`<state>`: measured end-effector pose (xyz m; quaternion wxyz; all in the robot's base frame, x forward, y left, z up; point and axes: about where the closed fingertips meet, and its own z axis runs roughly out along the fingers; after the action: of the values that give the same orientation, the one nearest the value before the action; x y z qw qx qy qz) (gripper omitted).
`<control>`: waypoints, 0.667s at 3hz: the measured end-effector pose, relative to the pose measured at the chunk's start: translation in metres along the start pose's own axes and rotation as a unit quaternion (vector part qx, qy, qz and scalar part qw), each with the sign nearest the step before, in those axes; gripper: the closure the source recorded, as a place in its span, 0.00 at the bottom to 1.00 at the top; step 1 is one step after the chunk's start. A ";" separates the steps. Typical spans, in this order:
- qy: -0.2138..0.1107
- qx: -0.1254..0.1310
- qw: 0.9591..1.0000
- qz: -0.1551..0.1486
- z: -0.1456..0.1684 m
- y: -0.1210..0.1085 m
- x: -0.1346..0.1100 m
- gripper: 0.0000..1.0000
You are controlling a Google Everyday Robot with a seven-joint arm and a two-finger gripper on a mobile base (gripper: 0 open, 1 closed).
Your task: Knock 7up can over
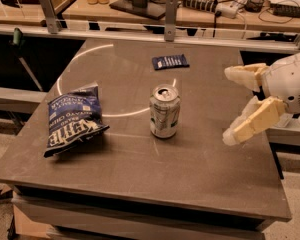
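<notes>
Grey tabletop (140,184) held the upright 7up can (164,113); the gripper (230,106), jaws spread, hovered well apart, where a glancing sweep might merely slide it.

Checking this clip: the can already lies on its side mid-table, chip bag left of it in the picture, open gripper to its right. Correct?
Not quite: the camera view shows the can standing upright, not on its side. The rest holds: middle of the table, chip bag left of it, open gripper to its right, not touching it.
</notes>
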<state>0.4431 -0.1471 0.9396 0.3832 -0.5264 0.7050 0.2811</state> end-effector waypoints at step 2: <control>-0.085 -0.055 0.995 -0.022 0.073 -0.002 -0.006 0.00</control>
<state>0.4634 -0.0864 0.9047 0.4185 -0.5362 0.6417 0.3544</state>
